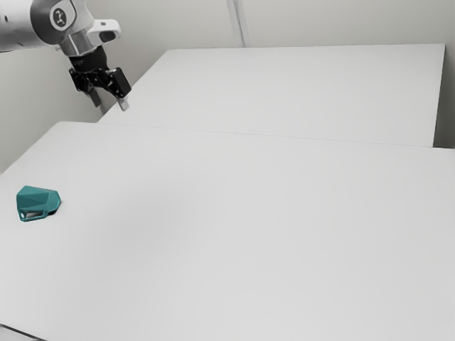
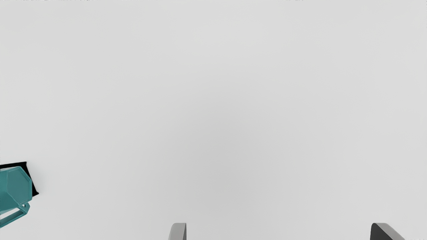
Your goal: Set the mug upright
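Mug [image 2: 15, 190], teal & faceted, lies tipped on its side on the white table [image 1: 249, 213], well below the hand & off to one side, outside the finger gap & well apart from the nearer finger. Its loop handle [image 2: 16, 215] sits along one flank; a flat multi-sided end shows in the wrist view, w/ part of the mug cut off by the frame edge. Black angular patch [image 2: 30, 180] borders the mug; can't tell exactly what it is. Gripper [image 1: 111, 104] hangs above table height, released, fingers [image 2: 178, 231] spread wide w/ bare tabletop btwn them in the wrist view. Arm [image 1: 18, 25] comes in behind the hand from the ext. view's upper left. Past the hand, a second white surface [image 1: 298, 92] meets the table along a thin seam; pale wall [image 1: 341, 21] behind that.
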